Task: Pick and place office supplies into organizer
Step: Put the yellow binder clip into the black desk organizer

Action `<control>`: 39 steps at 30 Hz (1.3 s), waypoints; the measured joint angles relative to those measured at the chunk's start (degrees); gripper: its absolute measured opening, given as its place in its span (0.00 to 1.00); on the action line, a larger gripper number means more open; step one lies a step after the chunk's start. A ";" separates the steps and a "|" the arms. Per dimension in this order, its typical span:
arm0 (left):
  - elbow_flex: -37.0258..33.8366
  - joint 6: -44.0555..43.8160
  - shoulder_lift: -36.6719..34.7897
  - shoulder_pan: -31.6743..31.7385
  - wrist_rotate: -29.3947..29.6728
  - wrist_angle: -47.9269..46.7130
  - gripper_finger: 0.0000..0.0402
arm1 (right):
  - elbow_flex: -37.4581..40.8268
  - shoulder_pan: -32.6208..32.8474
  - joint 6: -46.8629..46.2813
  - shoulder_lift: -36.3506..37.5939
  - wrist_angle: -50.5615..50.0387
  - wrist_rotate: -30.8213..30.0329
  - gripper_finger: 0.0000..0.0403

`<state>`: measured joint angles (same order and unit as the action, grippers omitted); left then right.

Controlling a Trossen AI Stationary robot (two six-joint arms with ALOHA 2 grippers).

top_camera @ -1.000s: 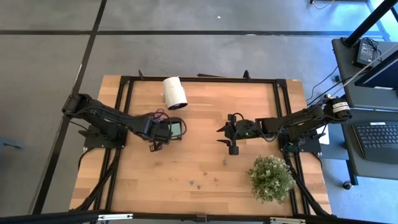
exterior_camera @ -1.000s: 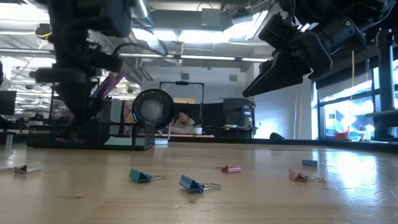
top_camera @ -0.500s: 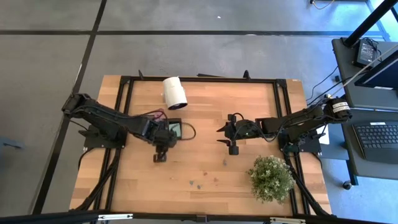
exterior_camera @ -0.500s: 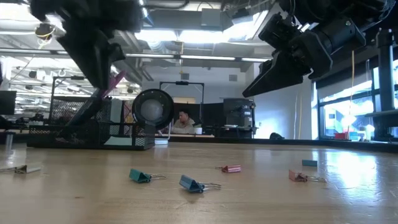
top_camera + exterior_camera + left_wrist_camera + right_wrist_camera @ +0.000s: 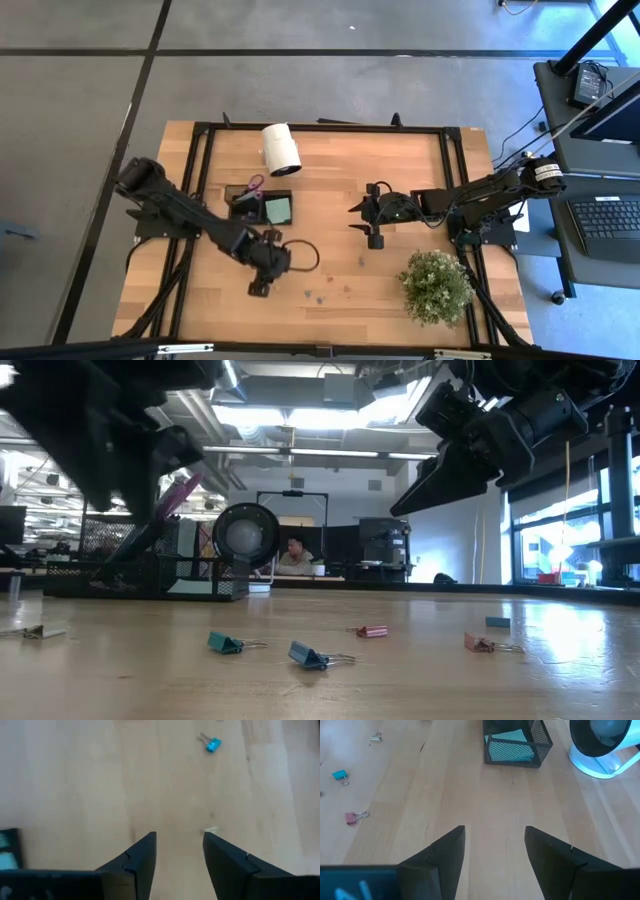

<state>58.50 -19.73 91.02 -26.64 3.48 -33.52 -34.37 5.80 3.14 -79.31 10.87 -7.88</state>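
The black mesh organizer [image 5: 264, 205] stands left of the table's middle, with purple-handled scissors [image 5: 254, 185] upright in it and a green sticky pad [image 5: 279, 209]; it also shows in the right wrist view [image 5: 517, 745]. Several small clips lie on the wood near the front: teal [image 5: 225, 644], blue [image 5: 308, 655], pink [image 5: 372, 631]. My left gripper [image 5: 261, 282] hangs open over bare wood near the organizer's front side, a blue clip [image 5: 214, 745] ahead of it and a pale clip [image 5: 210, 830] beside one finger. My right gripper [image 5: 358, 218] waits open above the table's middle.
A white device stands on its base beyond the organizer. A bushy potted plant [image 5: 436, 285] stands at the front right. More clips [image 5: 348, 290] dot the wood between my left gripper and the plant. A black frame [image 5: 320, 127] rims the table.
My left gripper has swung away from the organizer toward the table's near edge and slightly right, tipping and turning as it went. The scissors stay upright in the organizer. The clips have not moved.
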 joint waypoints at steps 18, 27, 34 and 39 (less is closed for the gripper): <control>14.70 -16.21 17.33 -8.61 0.73 -13.06 0.35 | 0.00 0.00 -5.61 0.00 0.28 0.00 0.52; 16.96 -21.55 19.81 -8.47 2.04 -14.51 0.35 | 0.00 0.00 -3.97 -0.02 0.35 0.00 0.52; 16.96 -20.58 19.81 -8.12 2.41 -14.47 0.35 | 0.00 0.00 -2.69 -0.02 0.39 0.00 0.52; 16.96 -20.55 19.81 -7.44 2.35 -14.47 0.37 | 0.00 0.00 -2.67 -0.02 0.39 0.00 0.52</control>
<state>75.46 -40.28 110.83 -34.08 5.83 -47.99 -34.37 5.80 0.47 -79.33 11.27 -7.88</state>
